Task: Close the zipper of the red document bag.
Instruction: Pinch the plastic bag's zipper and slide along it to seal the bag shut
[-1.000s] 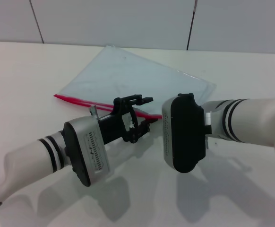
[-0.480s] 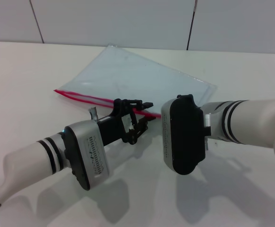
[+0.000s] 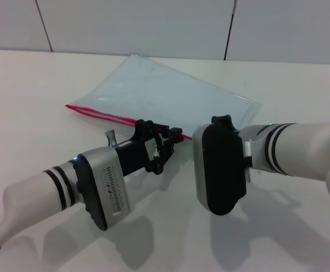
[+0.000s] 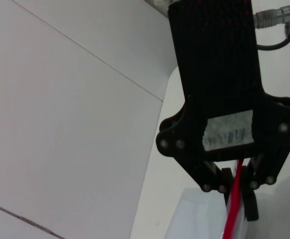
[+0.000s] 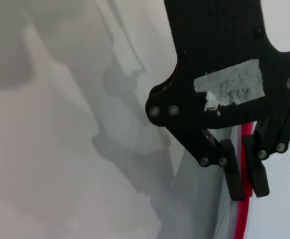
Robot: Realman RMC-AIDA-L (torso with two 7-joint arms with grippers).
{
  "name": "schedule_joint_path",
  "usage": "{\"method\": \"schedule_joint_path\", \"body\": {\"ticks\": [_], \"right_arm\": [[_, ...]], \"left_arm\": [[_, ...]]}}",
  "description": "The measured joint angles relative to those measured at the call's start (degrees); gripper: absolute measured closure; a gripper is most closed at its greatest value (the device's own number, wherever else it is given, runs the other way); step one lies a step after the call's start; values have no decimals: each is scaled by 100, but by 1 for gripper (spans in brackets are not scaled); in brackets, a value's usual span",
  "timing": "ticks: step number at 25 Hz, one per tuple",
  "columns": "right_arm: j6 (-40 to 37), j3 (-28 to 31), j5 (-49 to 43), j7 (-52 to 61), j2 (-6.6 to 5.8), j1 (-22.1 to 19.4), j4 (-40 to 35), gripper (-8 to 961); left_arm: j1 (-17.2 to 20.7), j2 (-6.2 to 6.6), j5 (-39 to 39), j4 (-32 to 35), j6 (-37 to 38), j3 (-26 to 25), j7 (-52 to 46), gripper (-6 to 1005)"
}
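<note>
The red document bag lies flat on the bench. Both end effectors grip its zipper: left end effector and right end effector, fingers narrowed onto the strip. The pouch looks thin, limp and slippery; grip the slider only.

Bags: one flat translucent pale blue-grey plastic pouch
Zippers: one thin red strip (along its long edge)
Grippers: two black

The red document bag lies on the table (zipper edge nearest the robot).
</note>
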Motion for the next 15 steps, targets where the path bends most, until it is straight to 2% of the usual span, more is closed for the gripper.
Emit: {"method": "schedule_joint_path", "body": {"ticks": [9,15], "right_arm": [[15,-48,-67,0,1,-13,12,904],[22,299,-176,38,-9,-95,54,904]], "left_arm": [[-1,0,-6,1,-36,0,19,915],[31,0,-27,1,-38,-1,20,916]]}}
